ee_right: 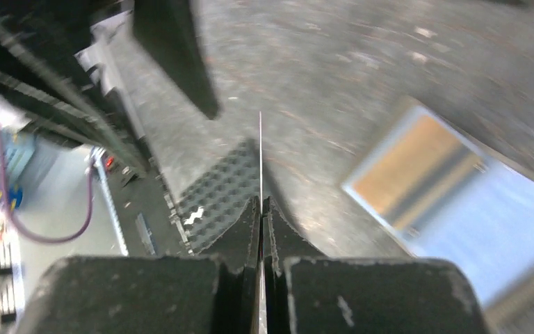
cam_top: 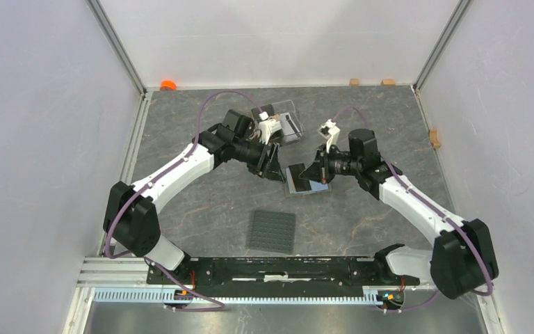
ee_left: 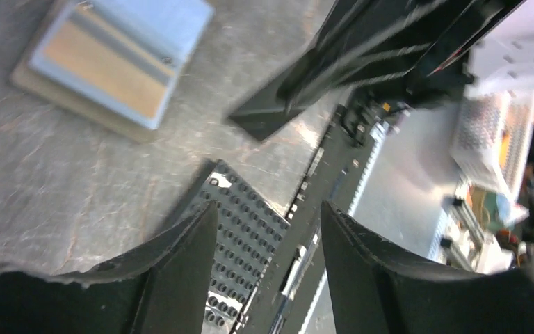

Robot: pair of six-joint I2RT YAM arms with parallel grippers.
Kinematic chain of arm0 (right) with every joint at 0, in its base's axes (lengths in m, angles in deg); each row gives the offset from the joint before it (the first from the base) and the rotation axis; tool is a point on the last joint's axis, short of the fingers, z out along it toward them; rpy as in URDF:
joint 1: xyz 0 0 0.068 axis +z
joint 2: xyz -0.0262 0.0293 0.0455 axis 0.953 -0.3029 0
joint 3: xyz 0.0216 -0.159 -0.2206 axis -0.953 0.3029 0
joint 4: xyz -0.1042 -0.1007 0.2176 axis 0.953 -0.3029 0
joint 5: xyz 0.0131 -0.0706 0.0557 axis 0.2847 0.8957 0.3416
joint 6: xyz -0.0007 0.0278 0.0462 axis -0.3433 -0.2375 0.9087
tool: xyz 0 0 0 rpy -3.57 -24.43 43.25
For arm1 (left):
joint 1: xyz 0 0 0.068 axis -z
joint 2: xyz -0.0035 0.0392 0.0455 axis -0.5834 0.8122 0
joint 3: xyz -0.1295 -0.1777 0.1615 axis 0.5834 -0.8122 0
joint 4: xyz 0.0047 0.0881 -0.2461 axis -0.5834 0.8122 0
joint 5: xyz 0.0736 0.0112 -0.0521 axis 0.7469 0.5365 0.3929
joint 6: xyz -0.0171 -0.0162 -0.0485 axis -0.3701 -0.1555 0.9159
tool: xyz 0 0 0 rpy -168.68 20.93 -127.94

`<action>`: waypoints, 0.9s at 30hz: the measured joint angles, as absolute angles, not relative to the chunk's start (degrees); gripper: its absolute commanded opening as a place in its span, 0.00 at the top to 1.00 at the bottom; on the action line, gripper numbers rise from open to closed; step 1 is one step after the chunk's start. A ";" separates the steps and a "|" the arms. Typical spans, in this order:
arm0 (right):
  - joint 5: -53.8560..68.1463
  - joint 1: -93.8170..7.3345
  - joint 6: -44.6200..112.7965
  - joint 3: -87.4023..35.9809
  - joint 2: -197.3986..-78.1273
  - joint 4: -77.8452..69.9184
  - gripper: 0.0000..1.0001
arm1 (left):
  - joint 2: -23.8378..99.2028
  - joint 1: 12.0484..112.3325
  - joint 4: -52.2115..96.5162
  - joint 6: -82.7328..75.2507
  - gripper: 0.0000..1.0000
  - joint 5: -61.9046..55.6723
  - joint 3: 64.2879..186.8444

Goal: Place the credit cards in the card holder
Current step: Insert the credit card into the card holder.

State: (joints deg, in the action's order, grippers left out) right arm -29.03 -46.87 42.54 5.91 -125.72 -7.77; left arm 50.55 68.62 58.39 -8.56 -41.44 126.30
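Note:
The card holder (cam_top: 304, 185) lies open on the table between my two grippers. Its clear bluish pockets show in the left wrist view (ee_left: 146, 28) and the right wrist view (ee_right: 500, 229). A gold-orange card with a dark stripe (ee_left: 104, 66) sits inside one pocket (ee_right: 410, 170). My right gripper (cam_top: 318, 175) is shut on a thin card seen edge-on (ee_right: 260, 160), held over the left part of the holder; its face looks dark from above. My left gripper (cam_top: 277, 169) hangs open and empty (ee_left: 270, 209) at the holder's left edge, above the table.
A dark grey studded mat (cam_top: 272, 231) lies nearer the arm bases, also in the left wrist view (ee_left: 243, 229). A clear stand (cam_top: 286, 125) sits behind the left gripper. An orange object (cam_top: 168, 85) and small wooden blocks (cam_top: 354, 81) lie along the back wall.

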 measured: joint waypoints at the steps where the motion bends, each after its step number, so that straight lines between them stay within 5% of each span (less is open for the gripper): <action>1: -28.22 -48.93 43.15 6.15 -126.79 -7.73 1.00 | 50.48 68.68 56.11 -6.11 0.36 -38.95 124.53; 11: -25.73 -56.82 45.36 6.85 -143.71 -10.85 1.00 | 57.41 69.86 41.84 13.98 0.38 -21.88 118.63; 27: -30.47 -62.00 45.51 2.55 -155.31 -12.25 1.00 | 70.98 70.80 37.86 20.86 0.38 -15.80 119.90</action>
State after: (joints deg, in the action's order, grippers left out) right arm -30.47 -62.00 45.51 2.55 -155.31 -12.25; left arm 70.98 70.80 37.86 20.86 -15.80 119.90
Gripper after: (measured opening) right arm 0.010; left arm 0.622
